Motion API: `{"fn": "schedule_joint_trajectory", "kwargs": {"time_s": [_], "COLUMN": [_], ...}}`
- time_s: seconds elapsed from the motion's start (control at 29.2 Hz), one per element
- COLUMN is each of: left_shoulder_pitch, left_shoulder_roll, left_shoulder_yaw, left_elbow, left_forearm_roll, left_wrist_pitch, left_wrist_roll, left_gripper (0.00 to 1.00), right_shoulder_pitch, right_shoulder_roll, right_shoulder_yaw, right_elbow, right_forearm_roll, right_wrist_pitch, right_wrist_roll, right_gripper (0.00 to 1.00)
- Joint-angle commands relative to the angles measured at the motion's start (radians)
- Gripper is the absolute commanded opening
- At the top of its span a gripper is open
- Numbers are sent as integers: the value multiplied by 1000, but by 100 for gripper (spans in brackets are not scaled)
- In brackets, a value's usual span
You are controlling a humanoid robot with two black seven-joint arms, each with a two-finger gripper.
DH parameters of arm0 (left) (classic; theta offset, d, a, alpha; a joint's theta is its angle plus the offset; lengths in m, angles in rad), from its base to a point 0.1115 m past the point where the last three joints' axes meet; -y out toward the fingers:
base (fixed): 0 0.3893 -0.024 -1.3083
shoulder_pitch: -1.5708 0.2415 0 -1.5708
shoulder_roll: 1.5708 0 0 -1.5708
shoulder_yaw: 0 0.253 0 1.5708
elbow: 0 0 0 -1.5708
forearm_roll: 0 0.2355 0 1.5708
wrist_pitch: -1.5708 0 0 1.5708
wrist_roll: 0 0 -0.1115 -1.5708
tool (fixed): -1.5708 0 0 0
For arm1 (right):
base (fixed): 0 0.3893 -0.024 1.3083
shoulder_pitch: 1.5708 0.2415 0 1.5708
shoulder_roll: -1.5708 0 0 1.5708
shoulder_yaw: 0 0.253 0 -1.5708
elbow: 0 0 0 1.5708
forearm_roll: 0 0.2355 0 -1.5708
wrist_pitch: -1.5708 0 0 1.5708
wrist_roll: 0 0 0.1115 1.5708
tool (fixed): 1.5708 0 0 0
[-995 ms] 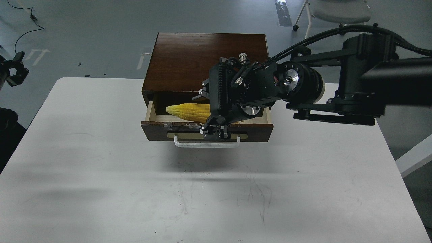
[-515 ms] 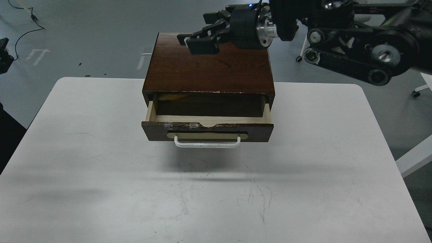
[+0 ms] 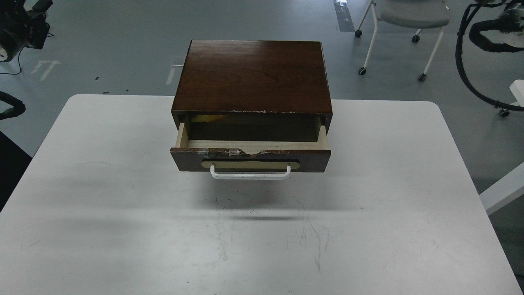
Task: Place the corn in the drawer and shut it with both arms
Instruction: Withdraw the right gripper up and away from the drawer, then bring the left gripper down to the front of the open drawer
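The dark brown wooden box (image 3: 254, 76) stands at the back middle of the white table (image 3: 123, 229). Its drawer (image 3: 250, 159) is pulled partly out, showing pale wood sides and a white bar handle (image 3: 250, 175) on a beige plate. Of the corn, only a thin yellow sliver (image 3: 206, 118) shows at the drawer's back left, under the box's top; the rest is hidden. The end of my left arm (image 3: 22, 26) is a dark shape at the top left corner, far from the box, and its fingers cannot be told apart. Of my right arm only black cables (image 3: 470, 61) show at the top right.
A grey chair on castors (image 3: 403, 24) stands on the floor behind the table at the right. A white object's edge (image 3: 501, 188) sticks in at the right, beside the table. The floor behind is grey with tape marks.
My right arm has pulled away from over the box, up and to the right, out of view. The corn stays deep in the drawer. My left arm's end has risen to the top left corner.
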Motion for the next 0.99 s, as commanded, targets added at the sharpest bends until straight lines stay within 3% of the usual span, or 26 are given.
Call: {"fn": "schedule_joint_trajectory", "kwargs": {"time_s": [0.0, 0.07, 0.17, 0.24, 0.34, 0.48, 0.65, 0.96], "left_shoulder_pitch": [-56, -75, -104, -104, -102, -105, -61, 8], "left_shoulder_roll": [1, 6, 35, 33, 21, 15, 51, 19], "left_shoulder_yaw": [-3, -3, -5, -6, -31, -22, 16, 72], "left_elbow": [-178, -301, -583, -622, -861, -991, -1168, -1219], "left_forearm_roll": [80, 103, 270, 315, 586, 707, 1022, 1278], "left_wrist_pitch": [0, 0, 0, 0, 0, 0, 0, 0], "left_wrist_roll": [-3, -3, 1, 1, 1, 5, 2, 5], "left_gripper": [0, 0, 0, 0, 0, 0, 0, 0], "right_shoulder_pitch": [-70, -102, -150, -158, -202, -246, -371, -494], "right_shoulder_roll": [-11, -12, -2, -2, -2, -2, 18, 170], "right_shoulder_yaw": [35, 44, 47, 49, 90, 142, 269, 366], "right_elbow": [-101, -124, -156, -156, -159, -176, -179, -256], "right_forearm_roll": [60, 92, 117, 124, 167, 214, 464, 509], "right_wrist_pitch": [24, 28, 22, 22, 27, 28, 28, 54], "right_wrist_roll": [-1, 0, 8, 8, 6, 6, 8, 14], "right_gripper": [100, 100, 100, 100, 100, 100, 100, 100]}}
